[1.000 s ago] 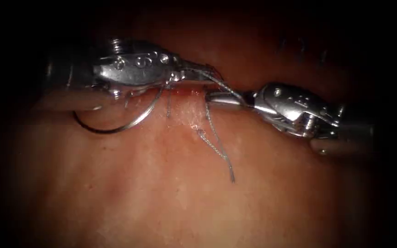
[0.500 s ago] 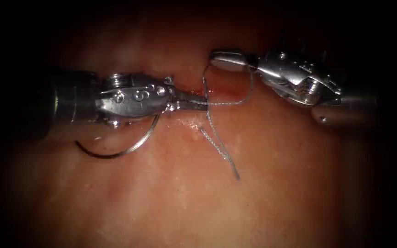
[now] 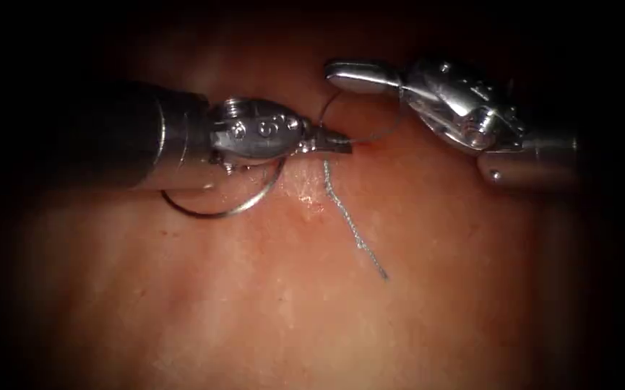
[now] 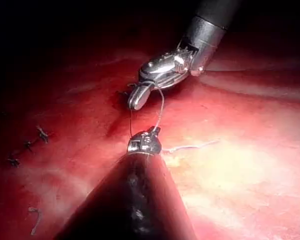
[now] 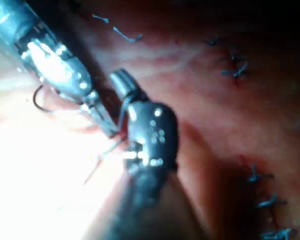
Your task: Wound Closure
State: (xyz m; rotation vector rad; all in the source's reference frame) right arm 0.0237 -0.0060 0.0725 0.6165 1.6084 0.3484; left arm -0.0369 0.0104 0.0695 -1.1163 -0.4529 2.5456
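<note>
the only marks that can be read are on the left tool (image 3: 337,141) — stamped figures on its metal wrist housing, looking like "6" and a second digit, perhaps "9" or "2". the second figure is too small to tell for sure. the right tool (image 3: 355,75) has faint stamped marks on its housing — not legible.

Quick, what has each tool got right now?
Left tool: shut on the thread; needle held in its jaws too.
Right tool: shut but empty, the thread looped round its jaws.
</note>
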